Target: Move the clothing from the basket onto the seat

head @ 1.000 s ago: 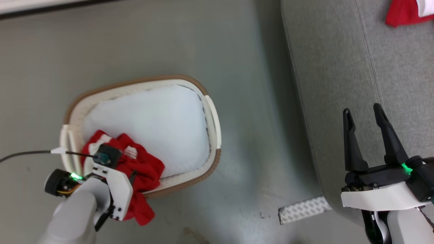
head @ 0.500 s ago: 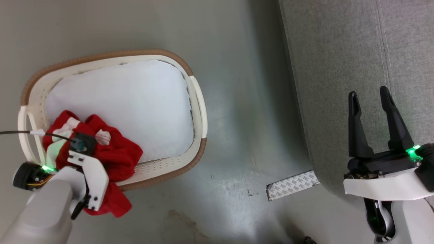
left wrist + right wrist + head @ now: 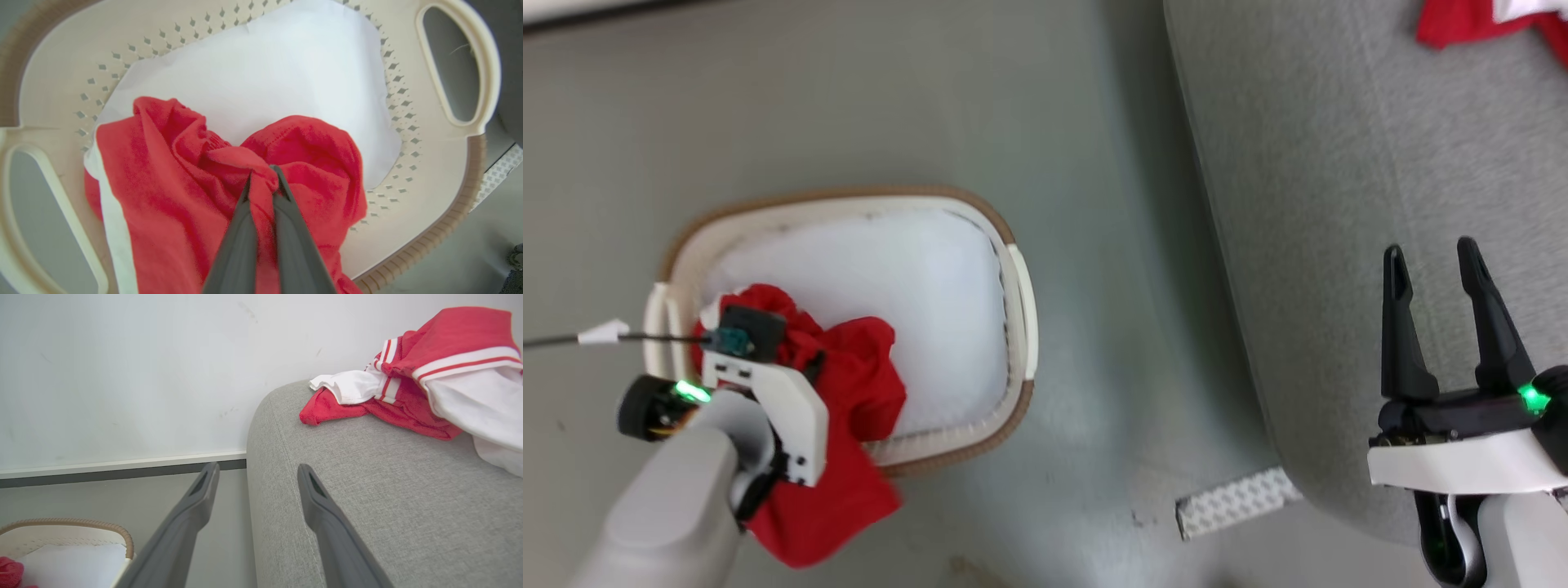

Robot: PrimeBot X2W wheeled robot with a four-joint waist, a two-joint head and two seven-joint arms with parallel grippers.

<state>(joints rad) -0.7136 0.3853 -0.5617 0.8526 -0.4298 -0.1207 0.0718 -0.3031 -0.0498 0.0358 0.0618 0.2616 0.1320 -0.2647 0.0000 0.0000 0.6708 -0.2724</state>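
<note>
- The clothes (image 3: 1462, 20) on the seat (image 3: 1323, 204) are cut off by the head view's top edge.
- The basket's (image 3: 429, 183) near wall is hidden by the red garment (image 3: 163, 196).

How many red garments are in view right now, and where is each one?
2. One red garment in the basket, spilling over its rim, pinched by the left gripper; one red-and-white bundle on the grey seat, which may hide further pieces.
</note>
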